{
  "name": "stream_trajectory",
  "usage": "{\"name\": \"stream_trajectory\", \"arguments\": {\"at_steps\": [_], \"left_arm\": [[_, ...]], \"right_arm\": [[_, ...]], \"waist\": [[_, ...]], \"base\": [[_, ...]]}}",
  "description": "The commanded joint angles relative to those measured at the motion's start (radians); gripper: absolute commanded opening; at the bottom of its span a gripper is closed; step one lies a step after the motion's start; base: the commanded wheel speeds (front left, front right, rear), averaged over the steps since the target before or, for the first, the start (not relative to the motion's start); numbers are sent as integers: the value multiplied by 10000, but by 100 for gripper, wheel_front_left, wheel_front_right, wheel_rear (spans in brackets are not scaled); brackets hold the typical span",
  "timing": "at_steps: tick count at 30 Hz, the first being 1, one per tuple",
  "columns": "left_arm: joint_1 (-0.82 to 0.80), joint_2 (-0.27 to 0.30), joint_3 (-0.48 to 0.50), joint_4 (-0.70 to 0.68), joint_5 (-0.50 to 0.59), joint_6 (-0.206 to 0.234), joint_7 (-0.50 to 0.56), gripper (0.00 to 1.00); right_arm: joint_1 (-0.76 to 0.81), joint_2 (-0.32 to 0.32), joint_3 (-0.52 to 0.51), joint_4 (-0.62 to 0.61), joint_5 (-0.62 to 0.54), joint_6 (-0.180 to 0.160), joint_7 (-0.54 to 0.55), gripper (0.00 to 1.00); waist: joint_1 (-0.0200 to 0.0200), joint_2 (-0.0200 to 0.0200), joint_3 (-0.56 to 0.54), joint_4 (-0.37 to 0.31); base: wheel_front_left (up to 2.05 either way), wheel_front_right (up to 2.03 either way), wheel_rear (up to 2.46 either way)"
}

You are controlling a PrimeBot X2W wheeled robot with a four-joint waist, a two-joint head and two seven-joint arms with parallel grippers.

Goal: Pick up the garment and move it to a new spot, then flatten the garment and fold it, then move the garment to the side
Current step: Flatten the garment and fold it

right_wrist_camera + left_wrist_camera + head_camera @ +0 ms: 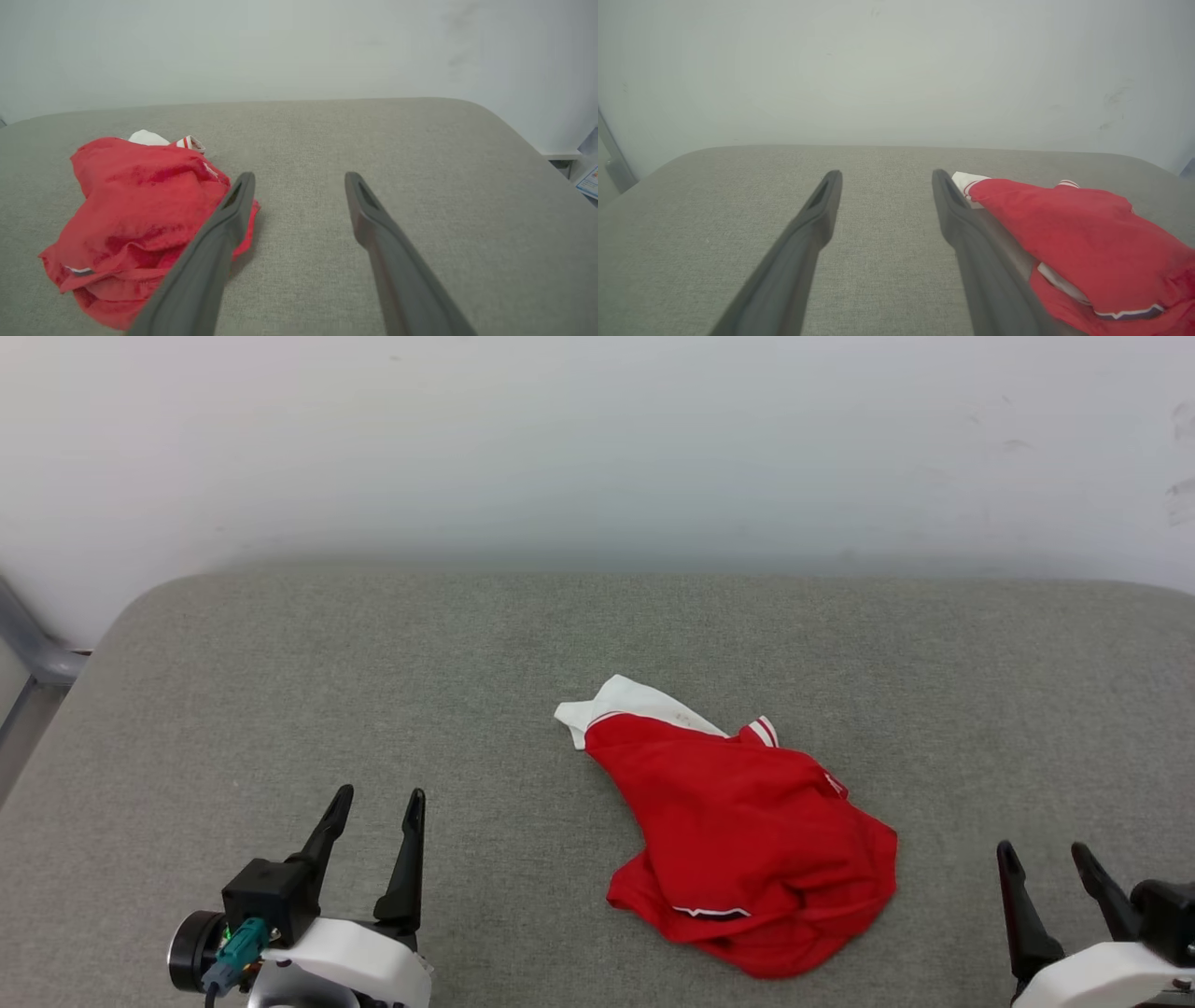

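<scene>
Surface: grey upholstered pad [280,691] against a pale wall [597,448].
Left gripper [381,793]: fingers spread wide, nothing between them, low over the pad and well apart from the cloth.
Right gripper [1042,849]: likewise spread and bare, near the heap's right edge.
Garment [747,831]: crumpled red heap between the two, white sleeve [616,700] poking out at the far end.
Reading: claws flank it — likely staged for the first pick-up.

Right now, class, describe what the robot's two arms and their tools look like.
The left tool and right tool each have two long, tapering black fingers on a glossy white shell. The left also carries a black block and a teal connector.
</scene>
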Motion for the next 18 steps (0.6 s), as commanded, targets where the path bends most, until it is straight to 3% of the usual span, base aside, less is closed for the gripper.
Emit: {"name": "stream_trajectory", "arguments": {"at_steps": [1,8,18], "left_arm": [[-103,-32,3,-24,59,-35,-25,100],[-448,-257,95,-139,163,-242,-25,100],[-1131,-733,424,-183,444,-802,-25,100]], "right_arm": [[15,2,-37,117,40,-7,239,100],[-427,0,-270,577,261,-5,2438,100],[-1755,-1,705,993,59,-7,5051,100]], "waist": [[0,0,48,52],[0,0,678,410],[0,0,1718,969]], "base": [[0,0,0],[0,0,0],[0,0,0]]}}
